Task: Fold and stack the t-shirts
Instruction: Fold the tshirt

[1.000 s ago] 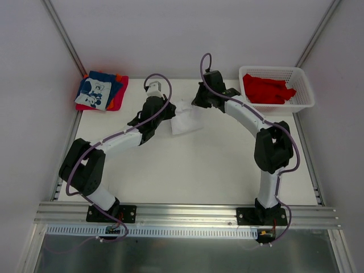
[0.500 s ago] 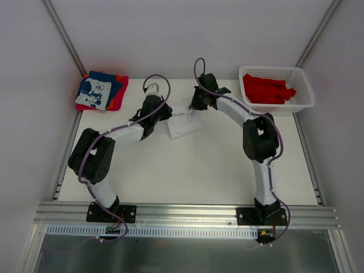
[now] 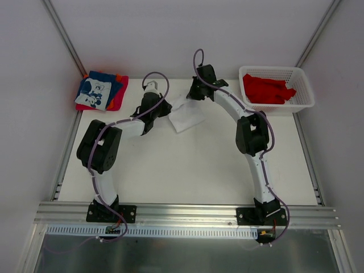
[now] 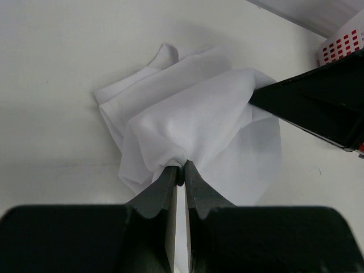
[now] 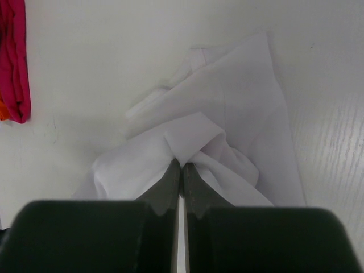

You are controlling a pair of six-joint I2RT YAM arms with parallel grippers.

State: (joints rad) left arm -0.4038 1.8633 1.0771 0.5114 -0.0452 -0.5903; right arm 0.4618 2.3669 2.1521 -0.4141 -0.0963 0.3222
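The white t-shirt (image 3: 187, 119) lies crumpled on the table (image 3: 187, 170), at the far side near the middle. The left pincer (image 4: 181, 170) is closed tight on a bit of the white cloth on the shirt's left side. The right pincer (image 5: 181, 166) is closed tight on another bit at the shirt's far edge. The cloth bunches up between the two pincers. A pile of folded t-shirts (image 3: 101, 91), blue with a white print on top and red and orange under it, sits in the far left corner. Red t-shirts (image 3: 267, 89) lie in a white basket (image 3: 307, 94) in the far right corner.
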